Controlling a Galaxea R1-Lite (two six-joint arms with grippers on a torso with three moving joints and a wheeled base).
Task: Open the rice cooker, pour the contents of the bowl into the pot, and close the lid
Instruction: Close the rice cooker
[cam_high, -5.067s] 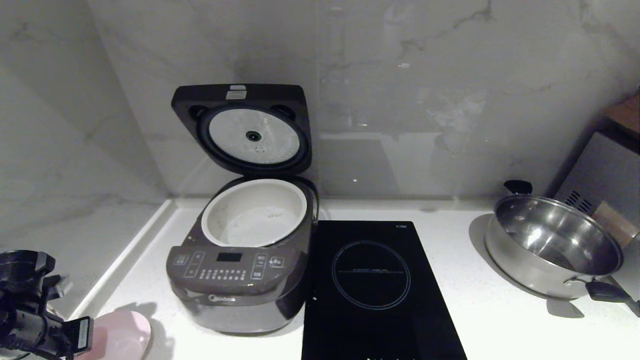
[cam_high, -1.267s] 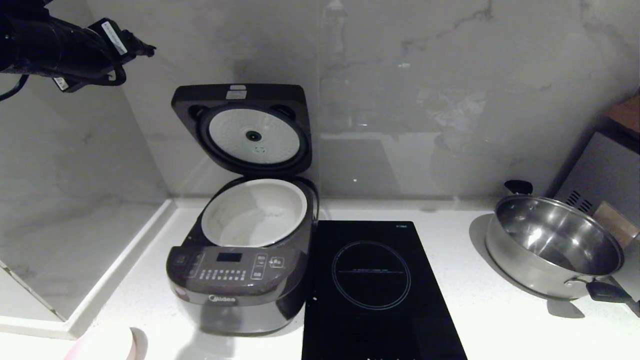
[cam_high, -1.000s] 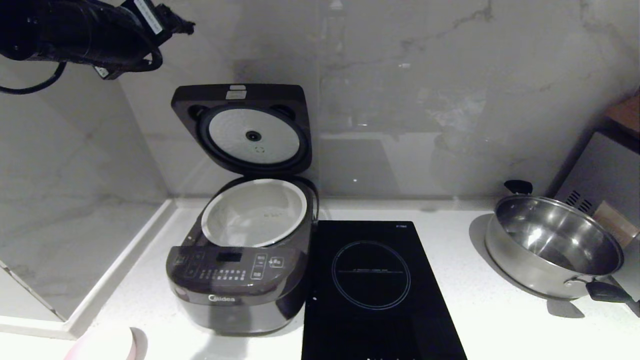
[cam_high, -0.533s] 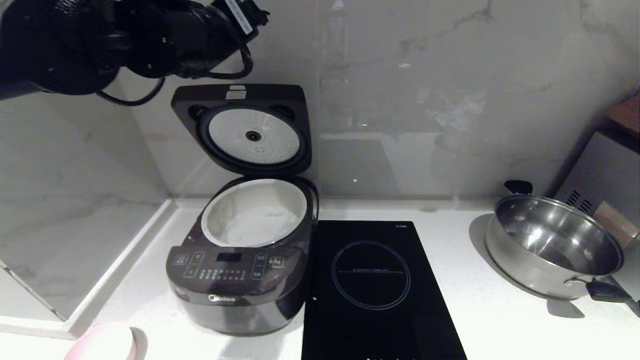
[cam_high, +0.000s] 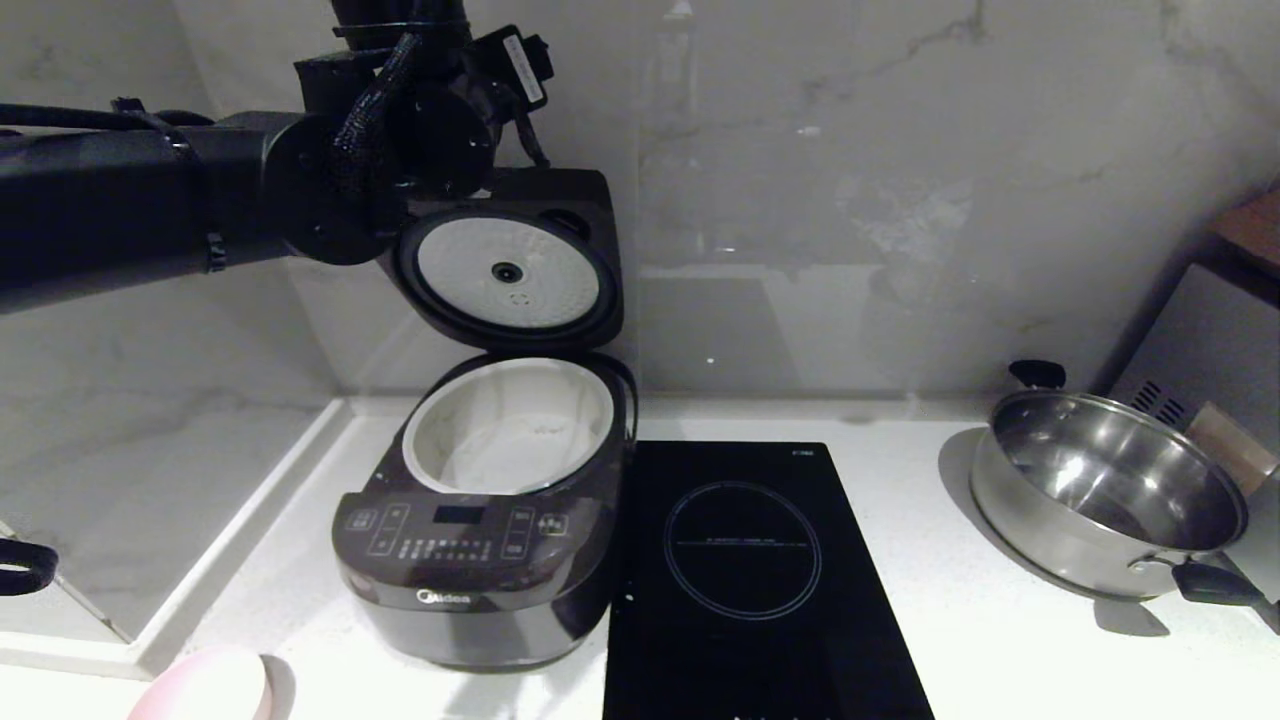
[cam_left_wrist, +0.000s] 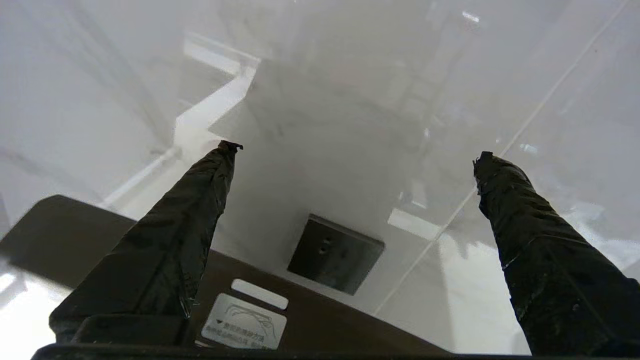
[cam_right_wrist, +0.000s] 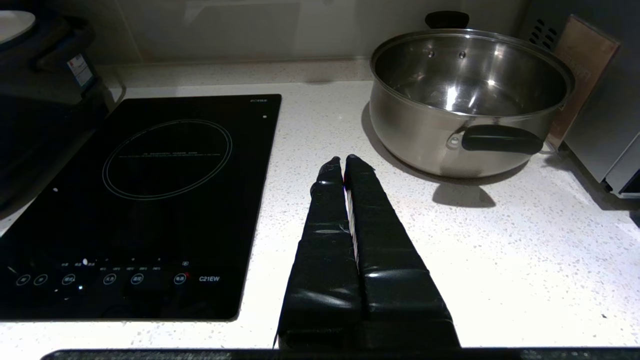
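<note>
Rice cooker (cam_high: 480, 520) at the counter's left rear, lid (cam_high: 505, 265) upright, white pot (cam_high: 508, 425) exposed. Left gripper (cam_left_wrist: 350, 150) above the lid's top edge, jaws wide, empty. Right gripper (cam_right_wrist: 344, 162) closed over the counter; bowl (cam_high: 200, 685) at the front-left edge.

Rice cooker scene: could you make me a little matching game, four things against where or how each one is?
Things:
1. lid
2. bowl
3. steel pan
4. right end effector

States:
A. shut, above the white counter
B. standing up open
C. far right of the counter
D. pink, at the near left edge

Pairs: 1-B, 2-D, 3-C, 4-A
</note>
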